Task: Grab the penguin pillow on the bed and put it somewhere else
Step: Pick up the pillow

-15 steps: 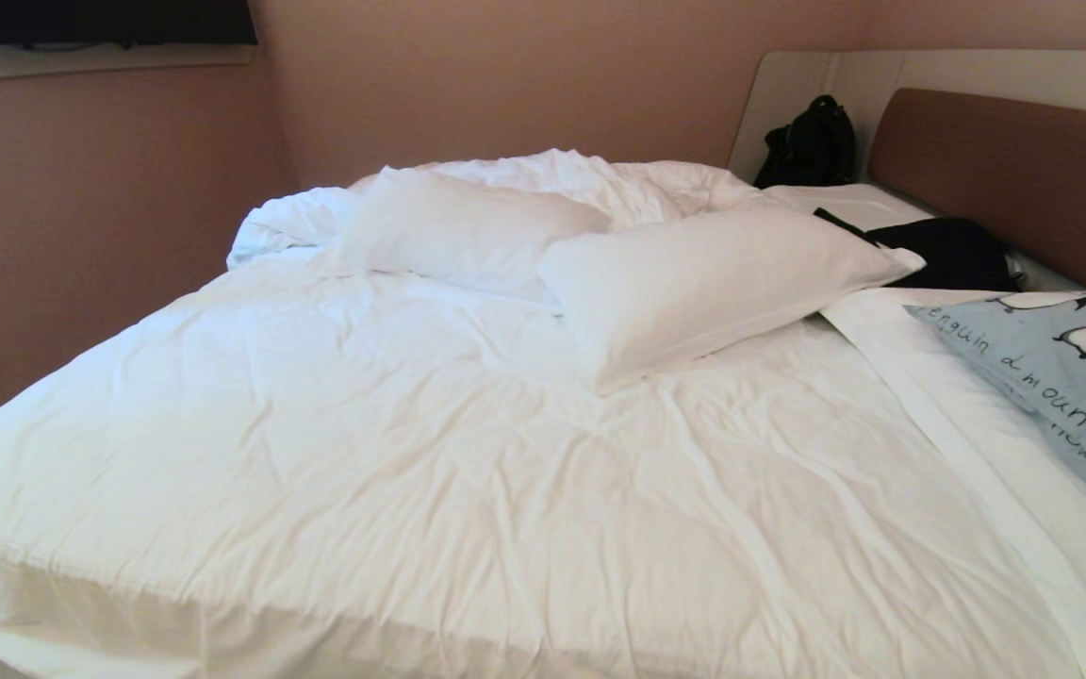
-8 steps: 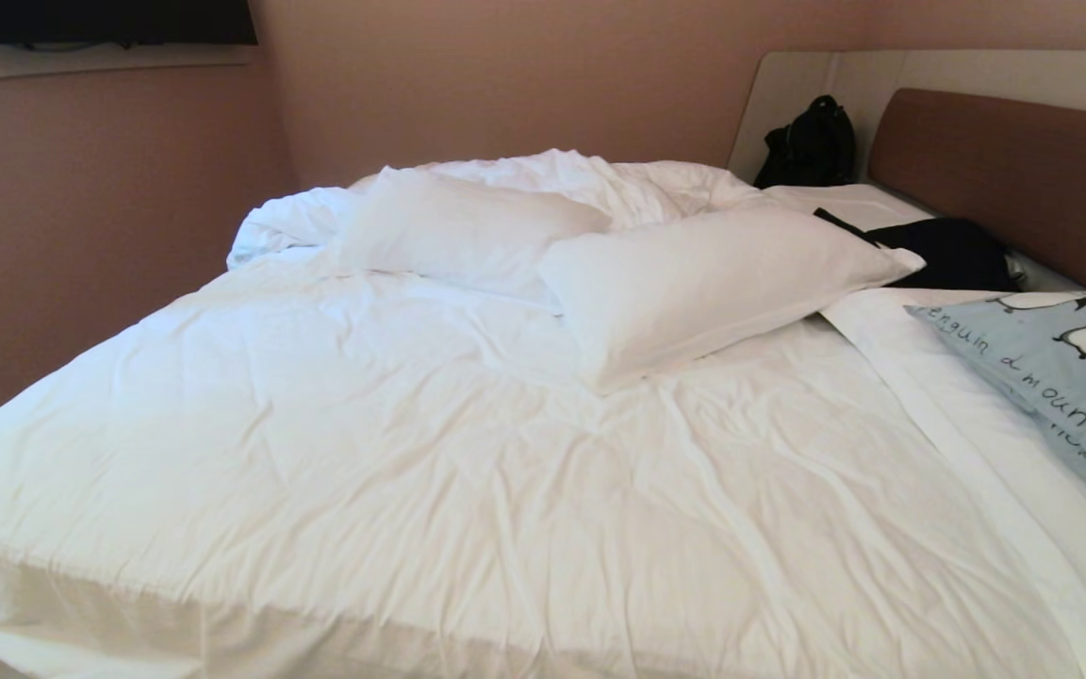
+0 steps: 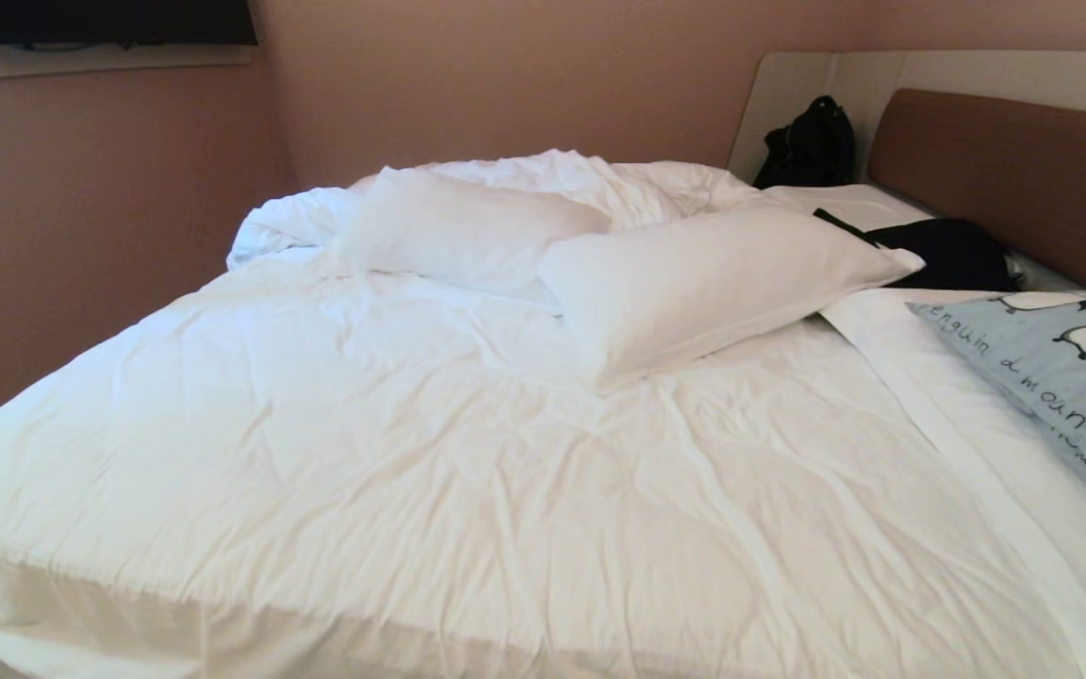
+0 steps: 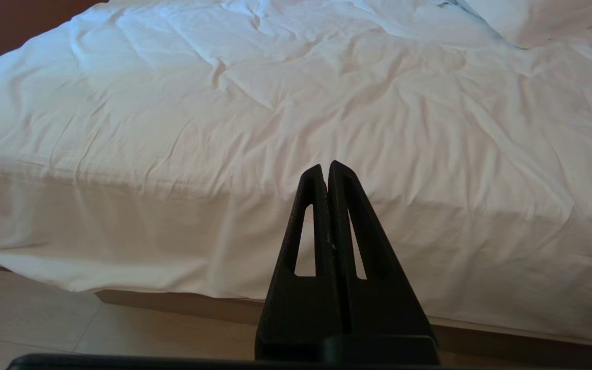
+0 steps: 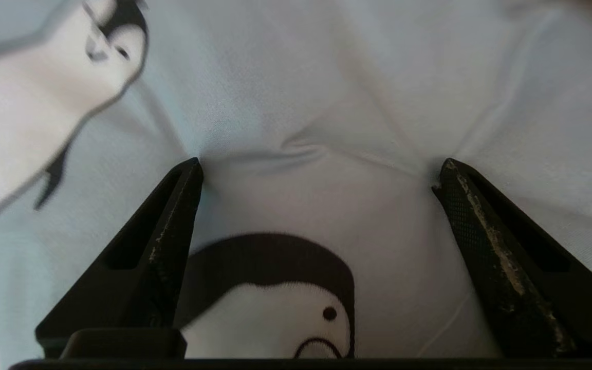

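Observation:
The penguin pillow (image 3: 1061, 377), pale blue-grey with penguins and dark lettering, lies on the bed (image 3: 411, 453) at its right side, near the brown headboard (image 3: 1014, 170). It is cut off by the edge of the head view. In the right wrist view my right gripper (image 5: 321, 169) is open wide right over the penguin pillow (image 5: 296, 92). Both fingertips (image 5: 193, 169) touch the creased fabric, and a penguin's head shows between the fingers. My left gripper (image 4: 325, 167) is shut and empty, parked low in front of the bed's near edge. Neither gripper shows in the head view.
Two plain white pillows (image 3: 694, 283) (image 3: 458, 226) lie mid-bed with a bunched duvet (image 3: 581, 179) behind them. A dark garment (image 3: 953, 253) lies by the headboard and a black bag (image 3: 812, 141) sits in the corner. Pink walls close off the far and left sides. Tiled floor (image 4: 44, 318) lies below the bed's edge.
A thin black loop that showed over the pillow at the head view's right edge a second ago has gone out of view. The pillow has barely shifted.

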You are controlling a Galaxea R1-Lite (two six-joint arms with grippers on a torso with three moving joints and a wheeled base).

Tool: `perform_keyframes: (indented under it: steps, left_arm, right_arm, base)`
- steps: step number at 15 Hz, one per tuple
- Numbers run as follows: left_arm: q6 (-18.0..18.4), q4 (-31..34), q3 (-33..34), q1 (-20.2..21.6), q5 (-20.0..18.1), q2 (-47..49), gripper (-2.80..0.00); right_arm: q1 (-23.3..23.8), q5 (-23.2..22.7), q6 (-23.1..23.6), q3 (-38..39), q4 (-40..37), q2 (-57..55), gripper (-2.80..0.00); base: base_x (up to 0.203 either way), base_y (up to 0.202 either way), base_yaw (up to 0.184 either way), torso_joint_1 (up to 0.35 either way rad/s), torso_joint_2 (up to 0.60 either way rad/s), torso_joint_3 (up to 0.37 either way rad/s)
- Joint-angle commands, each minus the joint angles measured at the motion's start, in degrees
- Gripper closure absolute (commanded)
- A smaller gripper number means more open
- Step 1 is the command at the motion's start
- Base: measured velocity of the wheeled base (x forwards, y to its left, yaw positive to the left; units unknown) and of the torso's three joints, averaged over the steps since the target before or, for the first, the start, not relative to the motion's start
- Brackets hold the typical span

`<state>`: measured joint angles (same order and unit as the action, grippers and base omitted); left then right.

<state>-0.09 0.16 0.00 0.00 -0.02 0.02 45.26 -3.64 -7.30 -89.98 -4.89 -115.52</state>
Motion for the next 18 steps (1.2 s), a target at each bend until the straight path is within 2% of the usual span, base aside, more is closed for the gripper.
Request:
perform_keyframes:
  steps: [1, 3, 6, 13, 14, 18]
  left_arm:
    - [0.0, 0.0, 0.0, 0.0, 0.0, 0.0, 0.00]
    - [0.0, 0.0, 0.0, 0.0, 0.0, 0.0, 0.00]
    - [0.0, 0.0, 0.0, 0.0, -0.1, 0.0, 0.00]
    - [0.0, 0.0, 0.0, 0.0, 0.0, 0.0, 0.00]
    - [0.0, 0.0, 0.0, 0.0, 0.0, 0.0, 0.00]
    - [0.0, 0.0, 0.0, 0.0, -0.1, 0.0, 0.00]
  right_arm:
    - [0.1, -11.2, 0.2, 0.5, -2.6, -4.1, -2.80]
    - [-0.1, -11.6, 0.3, 1.6, -2.6, -6.7, -2.80]
    - [-0.3, -15.5, 0.9, 2.8, -2.7, -8.4, -2.80]
    - [-0.8, -15.5, 3.0, 4.0, -3.1, -11.9, -2.80]
    - [-0.8, -15.5, 3.1, 4.0, -3.1, -12.0, 0.00]
    - [-0.8, -15.9, 2.6, 4.0, -3.2, -10.8, 0.00]
  base:
    - [0.000, 0.000, 0.000, 0.000, 0.00, 0.000]
    - [0.000, 0.000, 0.000, 0.000, 0.00, 0.000]
    - [0.000, 0.000, 0.000, 0.000, 0.00, 0.000]
    - [0.000, 0.000, 0.000, 0.000, 0.00, 0.000]
    - [0.000, 0.000, 0.000, 0.000, 0.00, 0.000]
    - [0.000, 0.000, 0.000, 0.000, 0.00, 0.000]
